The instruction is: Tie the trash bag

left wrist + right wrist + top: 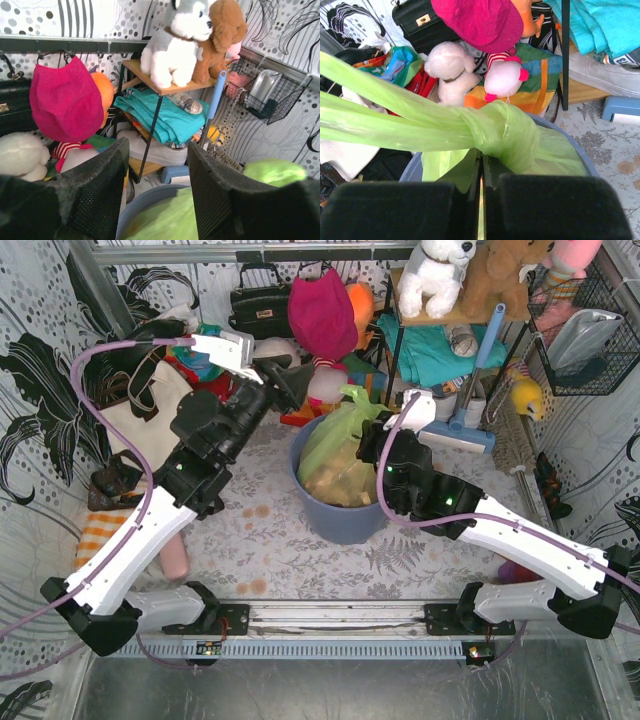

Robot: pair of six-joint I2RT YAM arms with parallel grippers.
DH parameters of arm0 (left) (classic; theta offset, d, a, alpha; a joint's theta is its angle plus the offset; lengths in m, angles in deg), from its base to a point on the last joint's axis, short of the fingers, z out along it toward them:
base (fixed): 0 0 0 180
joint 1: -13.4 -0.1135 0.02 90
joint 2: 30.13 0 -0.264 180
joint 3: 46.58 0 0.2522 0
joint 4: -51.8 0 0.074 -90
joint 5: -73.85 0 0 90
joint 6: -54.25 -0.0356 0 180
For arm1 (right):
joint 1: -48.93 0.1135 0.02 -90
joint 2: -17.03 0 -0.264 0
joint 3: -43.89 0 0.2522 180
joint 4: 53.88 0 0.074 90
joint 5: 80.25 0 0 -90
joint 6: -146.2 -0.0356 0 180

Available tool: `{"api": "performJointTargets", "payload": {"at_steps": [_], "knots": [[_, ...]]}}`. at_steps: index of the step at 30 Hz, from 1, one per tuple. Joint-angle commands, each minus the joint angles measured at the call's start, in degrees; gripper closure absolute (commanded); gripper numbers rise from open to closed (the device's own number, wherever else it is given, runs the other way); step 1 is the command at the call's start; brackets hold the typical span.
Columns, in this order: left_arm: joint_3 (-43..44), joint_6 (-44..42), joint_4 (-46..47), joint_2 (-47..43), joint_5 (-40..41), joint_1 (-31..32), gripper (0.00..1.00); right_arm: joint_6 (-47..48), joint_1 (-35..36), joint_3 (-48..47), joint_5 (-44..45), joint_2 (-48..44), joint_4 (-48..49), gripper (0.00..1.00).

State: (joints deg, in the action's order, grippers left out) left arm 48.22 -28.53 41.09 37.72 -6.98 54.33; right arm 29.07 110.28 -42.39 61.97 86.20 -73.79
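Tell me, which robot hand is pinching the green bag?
The right gripper: its fingers are shut on the green trash bag, just under its bunched neck. The left gripper has its fingers wide apart, holding nothing.

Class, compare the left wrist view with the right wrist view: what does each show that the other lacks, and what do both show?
Left wrist only: a plush husky on a shelf, a wire basket, and the open left gripper. Right wrist only: the trash bag with its twisted neck, and the right gripper shut on the film below it. Both: the bag, the blue-grey bin and the magenta hat.
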Motion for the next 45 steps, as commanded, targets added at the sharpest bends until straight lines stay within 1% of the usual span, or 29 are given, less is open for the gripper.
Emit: {"api": "performJointTargets", "payload": {"at_steps": [1,4,8,12,19,21,23,26,28,29,30,33,36,45], "knots": [[-3.1,7.5,4.1,-0.2,-20.1,-7.9,0.40,0.1,-0.8,0.8,1.4,-1.5,1.7,1.00],[-5.4,9.1,6.7,1.0,-31.9,-11.7,0.37,-0.5,-1.1,0.8,0.6,-1.4,1.7,1.00],[-6.0,9.5,7.1,4.2,-42.4,-13.6,0.36,-1.3,-1.3,1.3,-1.8,-1.4,2.9,1.00],[-6.4,9.2,7.3,6.8,-47.2,-13.9,0.35,-2.4,-1.6,1.9,-3.3,-1.5,3.0,1.00],[-5.7,8.5,5.5,10.7,-49.8,-14.1,0.35,-5.0,-2.4,3.0,-3.8,-2.3,1.0,1.00],[-5.2,8.0,4.6,11.6,-50.3,-14.1,0.39,-5.5,-2.6,3.5,-3.6,-2.7,0.9,1.00],[-4.9,7.4,3.6,12.3,-50.3,-14.1,0.48,-5.5,-2.9,4.0,-3.4,-2.9,1.1,1.00],[-4.5,6.8,2.5,12.9,-50.7,-14.2,0.66,-5.3,-3.5,4.1,-3.3,-2.7,1.6,1.00],[-4.4,6.5,1.9,12.8,-50.7,-14.1,0.80,-4.9,-3.7,4.1,-3.3,-2.6,2.1,1.00],[-4.3,6.3,1.4,12.7,-50.7,-14.1,0.86,-4.6,-3.8,4.2,-3.3,-2.5,2.4,1.00],[-4.3,6.1,0.8,12.5,-50.7,-14.1,0.89,-4.5,-3.9,4.3,-3.3,-2.5,2.7,1.00],[-4.4,5.2,-0.7,11.3,-51.0,-14.1,0.94,-3.6,-4.4,4.8,-3.7,-2.4,4.3,1.00],[-5.4,5.5,-0.4,9.9,-52.0,-14.1,0.96,-2.3,-4.9,5.8,-4.5,-2.2,7.3,1.00],[-7.4,7.3,-1.4,5.7,-53.7,-14.1,0.97,3.6,-5.9,8.9,-11.2,-0.6,19.7,1.00]]}}
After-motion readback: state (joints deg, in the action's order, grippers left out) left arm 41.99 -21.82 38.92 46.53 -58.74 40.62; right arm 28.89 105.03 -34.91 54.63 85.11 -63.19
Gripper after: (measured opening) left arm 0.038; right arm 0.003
